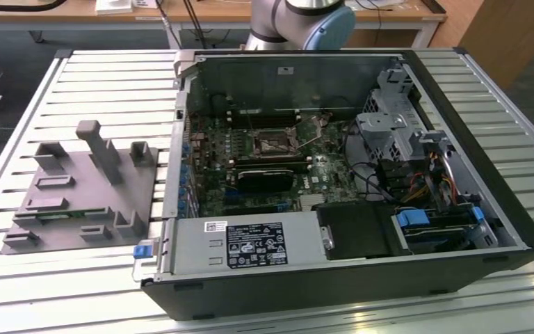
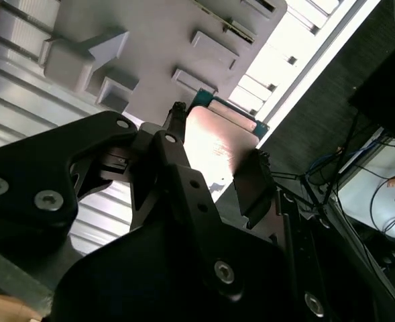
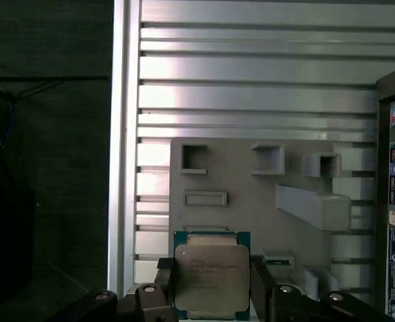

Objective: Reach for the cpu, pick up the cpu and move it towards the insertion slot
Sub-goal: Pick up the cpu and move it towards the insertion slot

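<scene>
on the exterior view's left, the grey tray (image 1: pixel 91 198) lies on the slatted table (image 1: pixel 63 292), blocks upright; in both wrist views the gripper (image 2: pixel 218 134) hangs over that tray with the cpu (image 3: pixel 212 276) in its claw; the fingers (image 3: pixel 165 288) are closed in only to the chip's width, pinching two opposite edges, pale metal face showing between them; picked up, then, by the look of it; moving right, the open computer case (image 1: pixel 341 285); inside sits the insertion slot (image 1: pixel 272 144), shiny frame round a dark centre, thin lever (image 1: pixel 316 136) beside it, well apart from the tray; the carry across looks undone; the risk is that slim edge grip; a jolt could tilt the chip or drop it onto the tray's blocks; further right, cables (image 1: pixel 378 177) and the case walls crowd the socket, so a loose line in could snag or knock the chip askew.
</scene>
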`<action>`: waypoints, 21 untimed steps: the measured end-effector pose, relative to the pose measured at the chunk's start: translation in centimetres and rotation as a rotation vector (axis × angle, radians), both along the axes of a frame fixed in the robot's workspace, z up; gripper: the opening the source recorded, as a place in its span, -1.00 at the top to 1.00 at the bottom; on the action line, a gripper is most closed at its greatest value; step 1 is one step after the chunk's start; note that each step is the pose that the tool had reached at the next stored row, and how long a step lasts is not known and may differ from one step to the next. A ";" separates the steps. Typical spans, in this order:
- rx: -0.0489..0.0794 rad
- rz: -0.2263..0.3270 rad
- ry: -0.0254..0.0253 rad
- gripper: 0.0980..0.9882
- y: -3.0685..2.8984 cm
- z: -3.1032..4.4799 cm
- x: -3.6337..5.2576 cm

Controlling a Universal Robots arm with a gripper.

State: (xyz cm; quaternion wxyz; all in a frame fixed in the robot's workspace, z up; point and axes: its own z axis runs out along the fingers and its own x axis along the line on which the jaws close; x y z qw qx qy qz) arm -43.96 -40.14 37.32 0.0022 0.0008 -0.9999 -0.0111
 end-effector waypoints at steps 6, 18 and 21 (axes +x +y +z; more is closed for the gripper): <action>0.000 -0.001 0.0002 0.01 0.00 0.00 1.20; 0.000 -0.001 0.0001 0.01 0.00 -0.09 6.01; 0.000 -0.001 0.0001 0.01 0.00 -0.12 7.29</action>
